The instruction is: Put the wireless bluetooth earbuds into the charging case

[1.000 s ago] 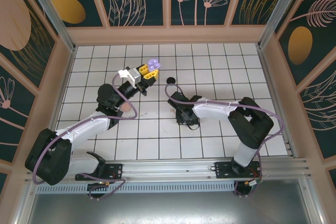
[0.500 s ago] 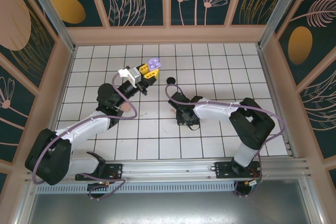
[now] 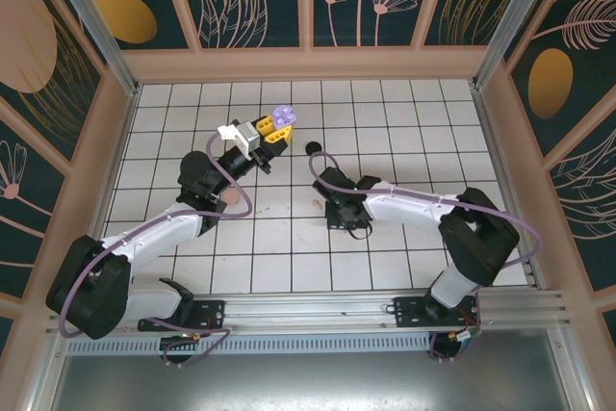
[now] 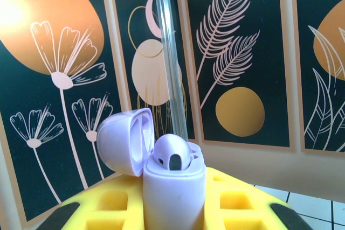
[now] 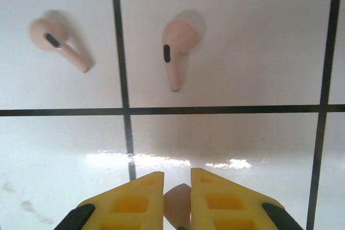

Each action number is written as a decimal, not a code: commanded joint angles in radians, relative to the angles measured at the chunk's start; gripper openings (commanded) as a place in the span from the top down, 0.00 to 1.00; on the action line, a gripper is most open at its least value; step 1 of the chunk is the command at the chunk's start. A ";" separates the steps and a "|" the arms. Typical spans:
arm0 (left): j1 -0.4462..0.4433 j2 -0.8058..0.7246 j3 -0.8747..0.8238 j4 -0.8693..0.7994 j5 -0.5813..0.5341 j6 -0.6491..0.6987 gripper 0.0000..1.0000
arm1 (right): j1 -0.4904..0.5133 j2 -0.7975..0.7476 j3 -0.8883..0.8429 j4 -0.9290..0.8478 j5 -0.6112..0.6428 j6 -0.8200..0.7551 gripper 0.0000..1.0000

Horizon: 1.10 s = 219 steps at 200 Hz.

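My left gripper (image 4: 173, 206) is shut on a lilac charging case (image 4: 172, 187), held upright with its lid (image 4: 125, 139) swung open to the left. One lilac earbud (image 4: 173, 153) sits in the case. From above, the case (image 3: 281, 119) is raised over the back of the floor in the left gripper (image 3: 270, 132). My right gripper (image 5: 177, 176) points down at the tiles, its yellow fingers (image 5: 129, 200) close on either side of a small pinkish earbud (image 5: 178, 206). Two pale pink earbuds (image 5: 59, 44) (image 5: 177, 52) lie on the tiles just ahead. From above, the right gripper (image 3: 334, 209) is low at mid-floor.
A small black item (image 3: 313, 147) lies on the tiles behind the right gripper. A pinkish object (image 3: 231, 196) lies beside the left forearm. Wooden walls ring the tiled floor (image 3: 404, 141), with free tiles to the right and front.
The right gripper's jaws have narrowed around the small earbud, and the right arm has shifted slightly. The left arm and the case have not moved.
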 commanded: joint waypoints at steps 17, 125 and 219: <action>-0.007 0.009 0.032 0.002 0.004 0.001 1.00 | -0.018 -0.115 0.025 -0.015 -0.003 0.036 0.85; -0.007 0.041 0.055 -0.024 0.006 0.093 1.00 | -0.156 -0.254 0.437 -0.030 -0.025 -0.125 0.85; -0.026 0.118 0.111 0.003 0.034 0.081 1.00 | -0.171 -0.171 0.754 0.094 -0.091 -0.214 0.84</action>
